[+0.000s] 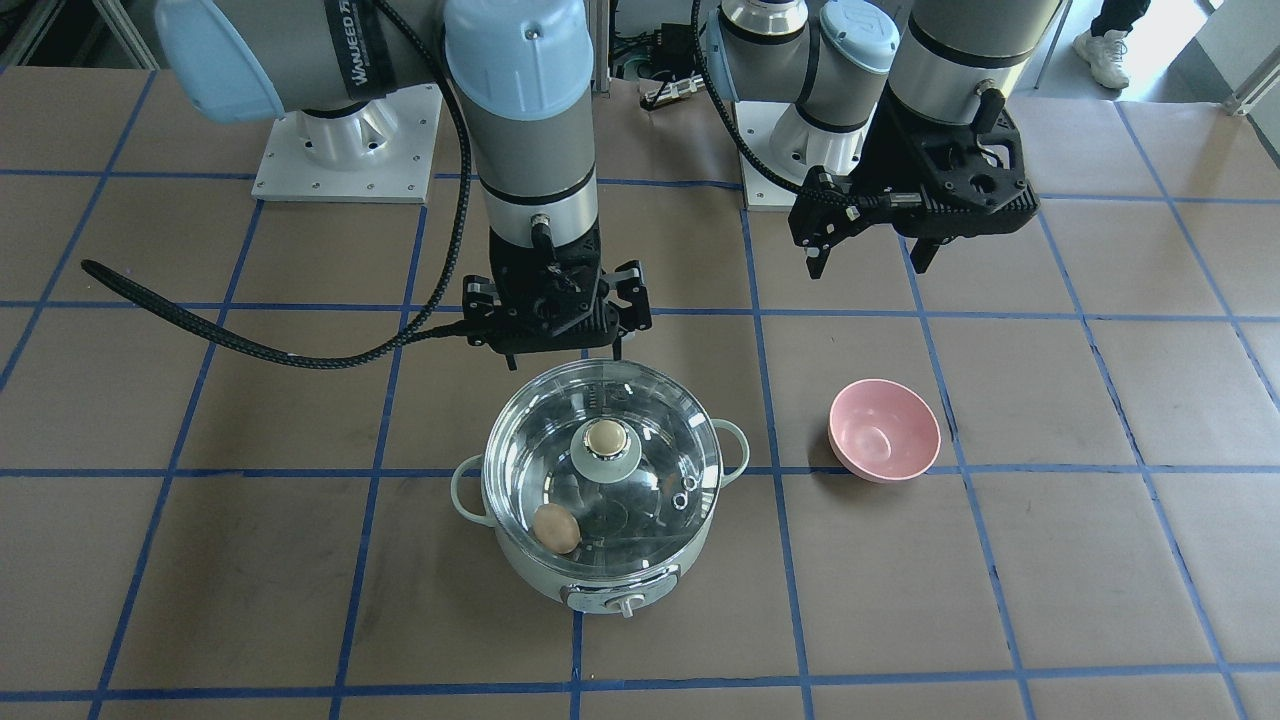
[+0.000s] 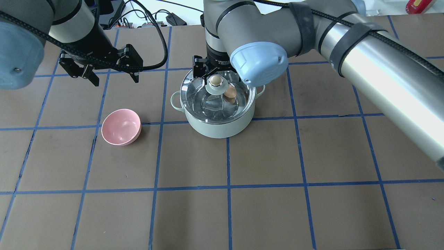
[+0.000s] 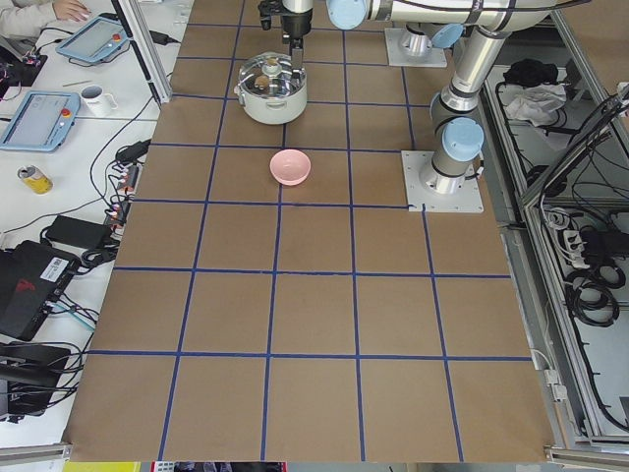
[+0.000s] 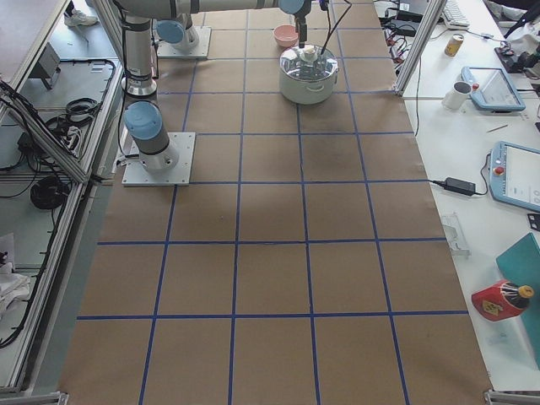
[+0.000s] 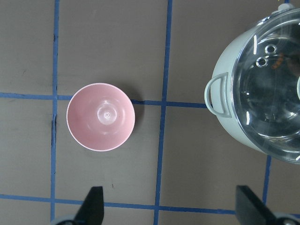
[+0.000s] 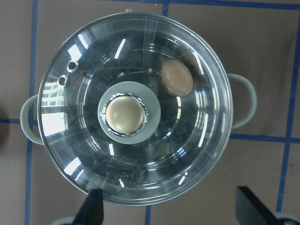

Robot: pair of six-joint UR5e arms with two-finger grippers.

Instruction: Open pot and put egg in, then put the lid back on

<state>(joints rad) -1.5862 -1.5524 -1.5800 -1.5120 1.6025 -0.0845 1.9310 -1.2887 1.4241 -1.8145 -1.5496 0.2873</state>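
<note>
The egg (image 6: 176, 77) lies inside the pot (image 1: 600, 575), slightly blurred by reflections under the closed glass lid (image 6: 140, 61). The right end effector (image 1: 560, 340) hangs spread above the lid, its fingers (image 6: 93, 208) partly cut off in the wrist view. The left end effector (image 1: 866, 262), also spread, hangs near the pink bowl (image 5: 101, 117).

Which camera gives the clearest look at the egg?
The right wrist view: the egg shows large, straight down through the lid. Front-facing and overhead views show it smaller; side views, too small; left wrist, unclear.
</note>
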